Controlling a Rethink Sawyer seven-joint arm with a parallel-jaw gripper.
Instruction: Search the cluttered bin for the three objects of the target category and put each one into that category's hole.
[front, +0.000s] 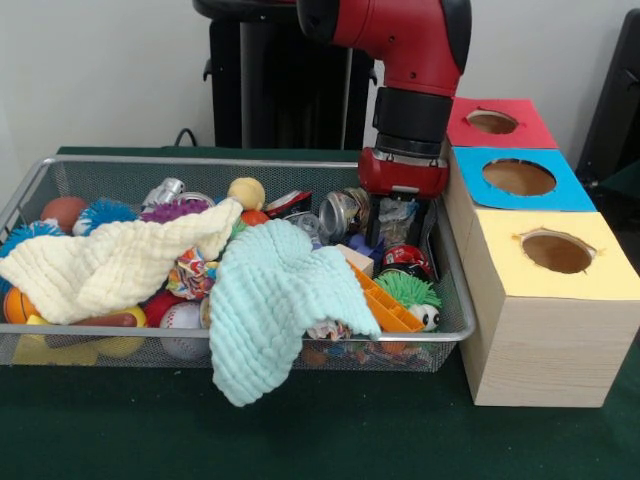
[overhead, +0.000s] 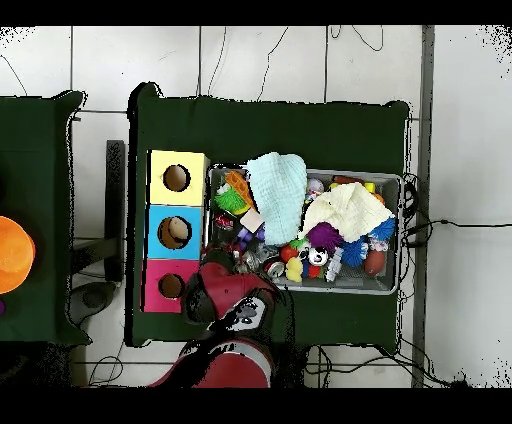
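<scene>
**End effector down in the bin**

Front: end effector (front: 400, 235) lowered among clutter at the wire bin (front: 450, 335) end beside the boxes (front: 540, 330); grip state impossible to tell. Overhead: pale blue cloth (overhead: 277, 195) draped over the bin rim.

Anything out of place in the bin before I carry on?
Yes: the pale green cloth hangs over the front rim of the wire bin onto its outside and covers toys beneath it. A cream cloth hides more at the left in the front view. Nothing has spilled onto the table.

Gripper (front: 402, 235) tips lost among bin (front: 455, 330) clutter.
</scene>
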